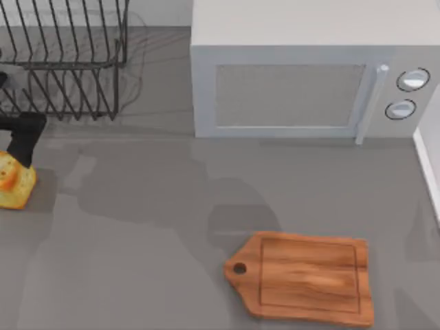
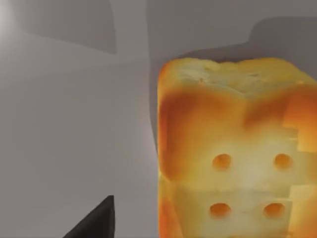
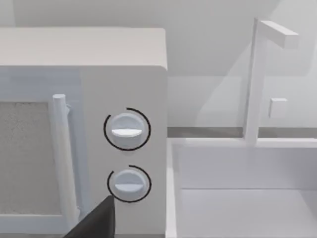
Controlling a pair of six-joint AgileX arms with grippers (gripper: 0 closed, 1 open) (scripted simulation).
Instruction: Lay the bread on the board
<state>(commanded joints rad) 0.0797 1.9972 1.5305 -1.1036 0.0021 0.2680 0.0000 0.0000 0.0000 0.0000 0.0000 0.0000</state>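
My left gripper (image 1: pixel 20 148) hangs low at the table's far left edge.

Even, soft bright light, diffuse grey shadows on the table (image 1: pixel 137 275) left of the board (image 1: pixel 309 278), no glare, slight softness throughout

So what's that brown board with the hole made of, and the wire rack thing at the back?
The flat brown cutting board looks like wood with a smooth, slightly glossy finish: streaky grain lines run along its face. The dark wire dish rack is probably metal, since its bars are thin, straight and evenly spaced, though coated plastic could look the same.
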